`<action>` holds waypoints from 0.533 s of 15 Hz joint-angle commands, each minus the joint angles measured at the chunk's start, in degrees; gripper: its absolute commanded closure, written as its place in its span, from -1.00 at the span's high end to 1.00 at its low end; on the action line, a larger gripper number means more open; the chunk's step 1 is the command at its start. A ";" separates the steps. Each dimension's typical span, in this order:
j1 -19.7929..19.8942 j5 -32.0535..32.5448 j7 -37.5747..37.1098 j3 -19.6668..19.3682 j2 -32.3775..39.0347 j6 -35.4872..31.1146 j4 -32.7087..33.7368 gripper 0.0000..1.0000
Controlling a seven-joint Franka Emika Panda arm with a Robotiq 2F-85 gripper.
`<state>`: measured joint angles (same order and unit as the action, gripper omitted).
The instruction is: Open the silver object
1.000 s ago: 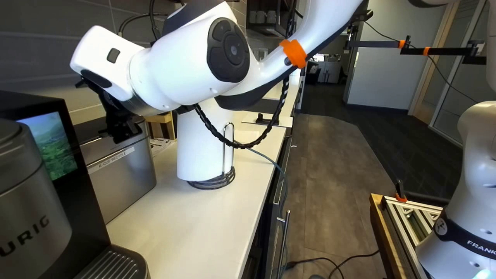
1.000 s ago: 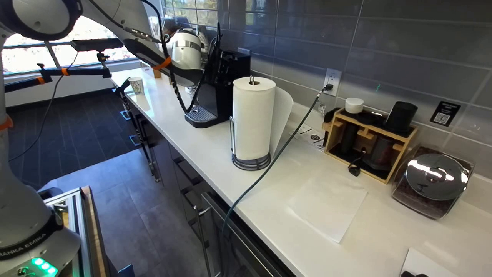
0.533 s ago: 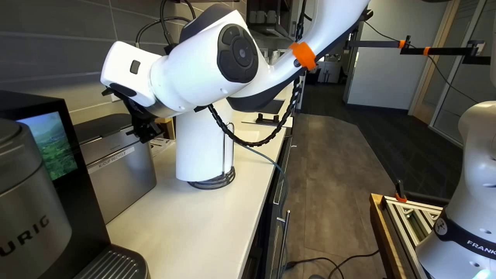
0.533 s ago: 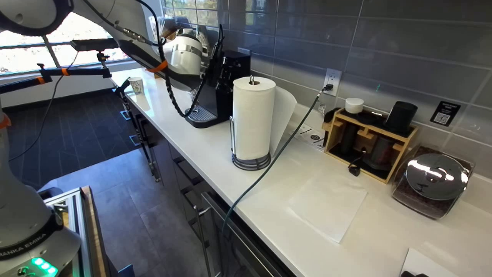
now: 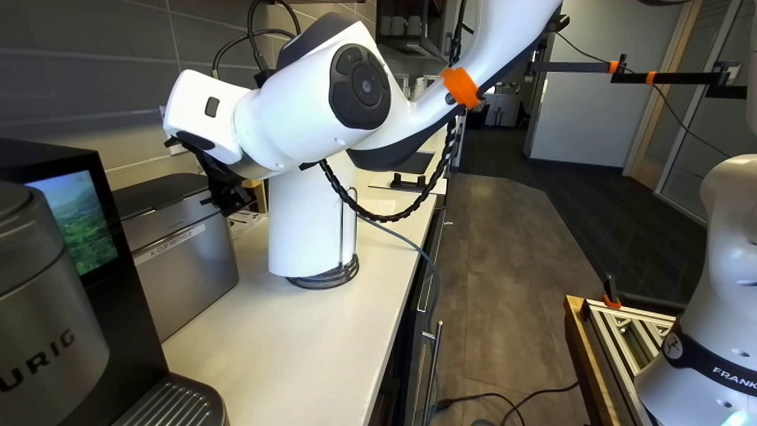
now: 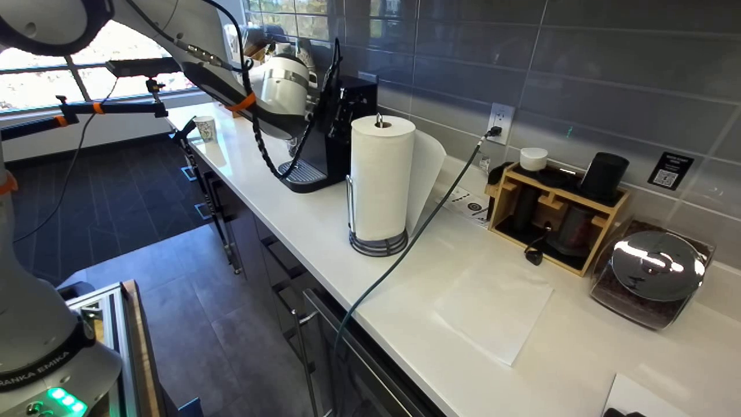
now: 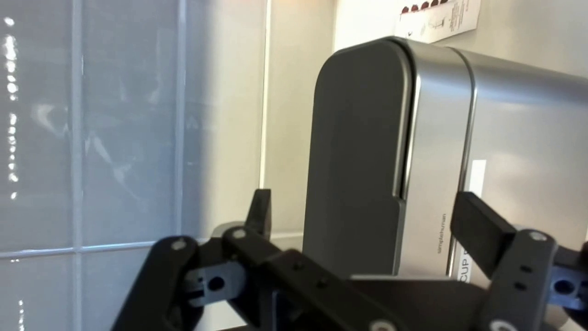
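Observation:
The silver object is a boxy brushed-steel container with a dark lid. It stands on the counter in an exterior view [image 5: 195, 278] and fills the right half of the wrist view [image 7: 441, 124]. Its lid [image 7: 356, 138] lies flat and looks shut. My gripper [image 5: 222, 207] is at the top of the container, near its front right corner. In the wrist view the gripper [image 7: 363, 200] is open and empty. One finger [image 7: 260, 211] shows over the wall side, the other [image 7: 480, 225] over the labelled front. I cannot tell whether a finger touches it.
The dark coffee maker [image 5: 127, 284] stands close beside the container. The paper towel roll [image 5: 310, 231] stands on its other side and also shows in an exterior view [image 6: 379, 179]. A tiled wall [image 7: 128, 138] is behind. A cable [image 6: 399, 258] crosses the counter.
Over the second my gripper has moved away from the coffee maker toward the paper towel side, along the top of the container. In the last half second it shifts only slightly. The container has not moved.

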<state>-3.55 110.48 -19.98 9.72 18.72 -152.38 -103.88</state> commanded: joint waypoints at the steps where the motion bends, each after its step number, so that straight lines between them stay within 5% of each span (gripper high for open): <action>1: -0.06 1.68 -1.37 0.09 2.26 -0.35 2.60 1.00; 8: -0.25 1.90 -1.81 0.48 5.10 -1.03 6.05 1.00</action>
<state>-3.66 110.84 -20.62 9.90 21.60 -152.40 -100.52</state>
